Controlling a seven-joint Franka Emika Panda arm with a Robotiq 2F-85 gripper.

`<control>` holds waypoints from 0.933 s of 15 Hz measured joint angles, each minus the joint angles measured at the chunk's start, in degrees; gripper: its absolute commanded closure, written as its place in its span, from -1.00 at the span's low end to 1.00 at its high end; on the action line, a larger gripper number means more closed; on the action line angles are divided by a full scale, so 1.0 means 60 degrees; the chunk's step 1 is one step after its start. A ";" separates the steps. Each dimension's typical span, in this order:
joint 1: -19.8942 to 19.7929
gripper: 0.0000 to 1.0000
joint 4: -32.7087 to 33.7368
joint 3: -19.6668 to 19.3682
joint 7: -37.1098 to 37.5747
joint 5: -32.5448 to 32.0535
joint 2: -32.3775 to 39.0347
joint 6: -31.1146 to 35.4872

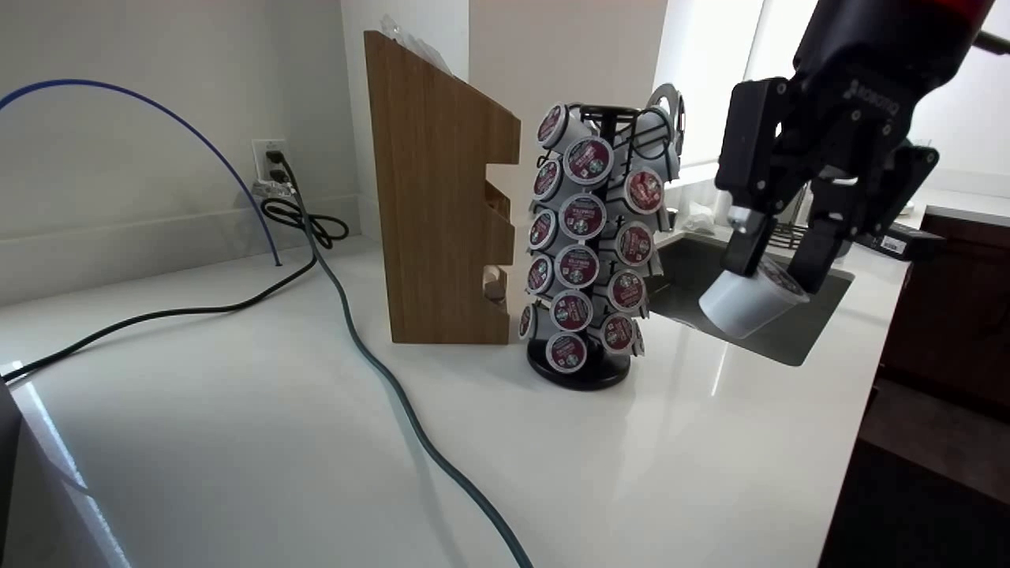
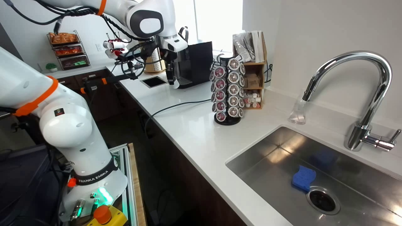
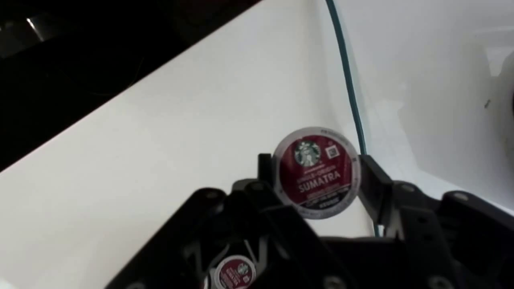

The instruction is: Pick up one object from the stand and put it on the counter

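Note:
My gripper is shut on a coffee pod, a white cup held tilted in the air above the counter. The wrist view shows the pod's dark red foil lid between the two fingertips. The pod also shows small and pale below the gripper in an exterior view. The stand, a black wire carousel full of pods, is upright on the counter in both exterior views, apart from the gripper. Another pod shows low in the wrist view.
A tall slanted wooden block stands beside the stand. A green-grey cable crosses the counter. A metal sink with a blue sponge and a faucet lies nearby. A black machine stands behind the gripper.

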 measured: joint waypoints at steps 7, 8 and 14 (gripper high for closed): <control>-0.0009 -0.07 0.0106 0.0081 -0.0594 0.1004 0.0775 -0.0616; -0.0010 -0.07 0.0130 0.0084 -0.0594 0.1005 0.0810 -0.0616; -0.0207 0.43 0.0105 0.0337 -0.0531 0.0988 0.1162 -0.0526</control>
